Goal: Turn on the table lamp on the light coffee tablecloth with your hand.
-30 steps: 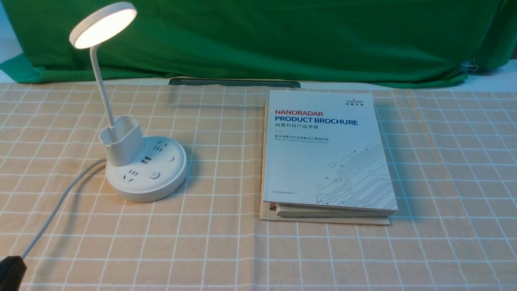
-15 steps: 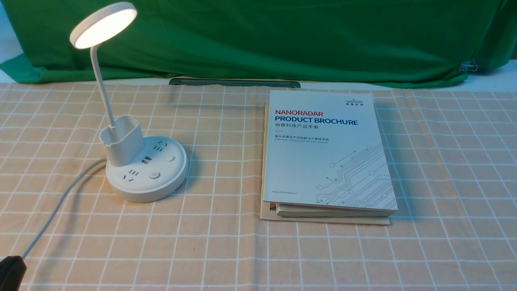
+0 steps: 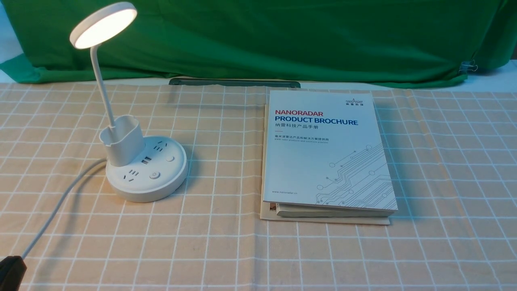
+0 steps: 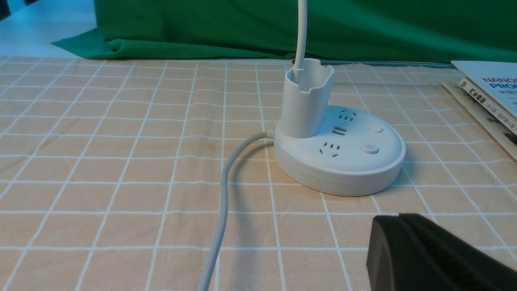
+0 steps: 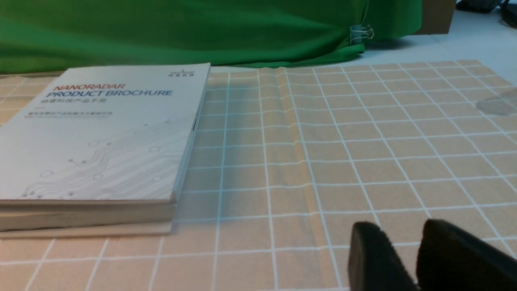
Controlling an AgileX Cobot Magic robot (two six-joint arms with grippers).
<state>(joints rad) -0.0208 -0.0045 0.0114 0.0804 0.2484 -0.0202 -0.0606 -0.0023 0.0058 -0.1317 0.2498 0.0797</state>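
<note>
The white table lamp (image 3: 147, 173) stands on the light coffee tablecloth (image 3: 226, 250) at the left, and its round disc head (image 3: 103, 25) glows. Its base (image 4: 339, 157) shows sockets and two buttons, one of them the round power button (image 4: 369, 149). My left gripper (image 4: 400, 216) is shut and empty, low over the cloth, a short way in front of the base and apart from it. Only its black tip (image 3: 10, 273) shows in the front view's bottom left corner. My right gripper (image 5: 402, 226) has its jaws slightly apart and empty, over bare cloth right of the books.
The lamp's white cord (image 3: 60, 202) runs from the base toward the front left. A stack of books topped by a white brochure (image 3: 327, 149) lies right of centre. A green backdrop cloth (image 3: 282, 40) hangs behind, with a dark bar (image 3: 234, 82) at its foot.
</note>
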